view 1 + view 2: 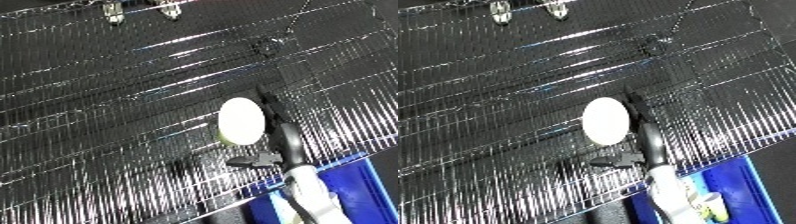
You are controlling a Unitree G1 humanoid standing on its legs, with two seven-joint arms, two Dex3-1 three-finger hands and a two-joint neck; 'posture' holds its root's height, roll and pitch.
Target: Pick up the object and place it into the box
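Note:
A white oval object (pixel 242 120) with a pale yellow lower rim stands on the wire-mesh table (pixel 107 100). My right hand (pixel 289 142) rises from the lower right. Its black fingers lie behind the object's right side and its thumb (pixel 251 161) sticks out just under the object, and the hand is still open around it. The white forearm (pixel 311 192) runs down along the left edge of the blue bin (pixel 369 185) in the lower right corner. My left hand does not show.
The shiny mesh table fills most of both views and looks tilted. Two pale metal fittings (pixel 114 12) sit at its far top edge. Something pale (pixel 711 205) lies low by the bin's edge, and I cannot identify it.

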